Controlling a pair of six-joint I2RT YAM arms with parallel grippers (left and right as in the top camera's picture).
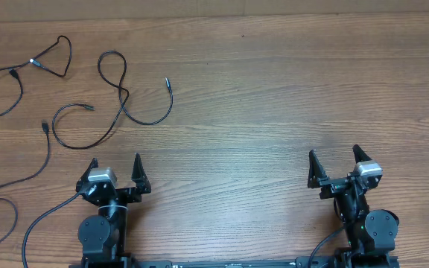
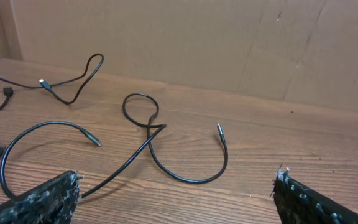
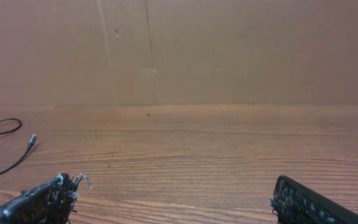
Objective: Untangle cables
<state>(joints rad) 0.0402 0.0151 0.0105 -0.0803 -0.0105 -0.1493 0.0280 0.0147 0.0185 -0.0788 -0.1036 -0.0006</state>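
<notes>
Two grippers sit at the near edge of the bench (image 1: 274, 89), and we see both wide open, with nothing between their fingers; the left gripper (image 1: 115, 160) is toward the near left corner, the right gripper (image 1: 334, 151) toward the near right corner. On the left part of the bench, ahead of the left gripper, a long cable (image 1: 152, 123) lies in curves with one small loop, both its plugs free; a second cable (image 1: 33, 62) lies at the far left corner, with a pale plug beside its loop; a third cable (image 1: 45, 126) runs from its plug to the left edge; these three lie apart from one another.
</notes>
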